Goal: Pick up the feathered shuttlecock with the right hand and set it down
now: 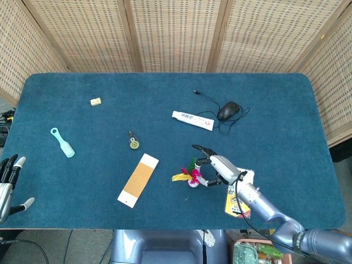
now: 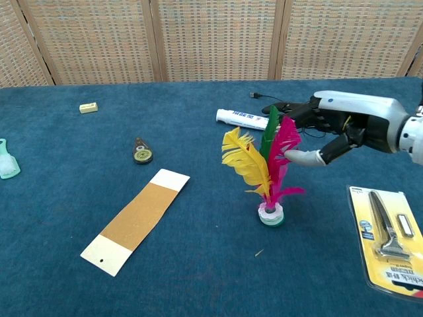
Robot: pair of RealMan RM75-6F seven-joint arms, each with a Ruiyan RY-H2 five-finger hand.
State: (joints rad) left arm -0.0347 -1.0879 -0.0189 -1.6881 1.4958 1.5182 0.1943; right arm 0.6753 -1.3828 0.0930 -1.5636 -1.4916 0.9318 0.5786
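Observation:
The feathered shuttlecock (image 2: 268, 173) stands upright on its round base on the blue table, with yellow, green and pink feathers; in the head view the shuttlecock (image 1: 190, 177) sits near the front edge. My right hand (image 2: 330, 125) hovers just right of the feathers with its thumb and index finger still pinching them; one fingertip is close to the pink feather. The same right hand (image 1: 216, 168) shows in the head view beside the shuttlecock. My left hand (image 1: 7, 181) hovers at the table's front left corner, fingers apart and empty.
A tan card strip (image 2: 137, 220) lies left of the shuttlecock. A packaged razor (image 2: 388, 238) lies at the right front. Behind are a white tube (image 2: 246, 119), a black mouse (image 1: 228, 110) with cable, a small round tool (image 2: 141, 154), a teal brush (image 1: 62, 142) and an eraser (image 1: 95, 101).

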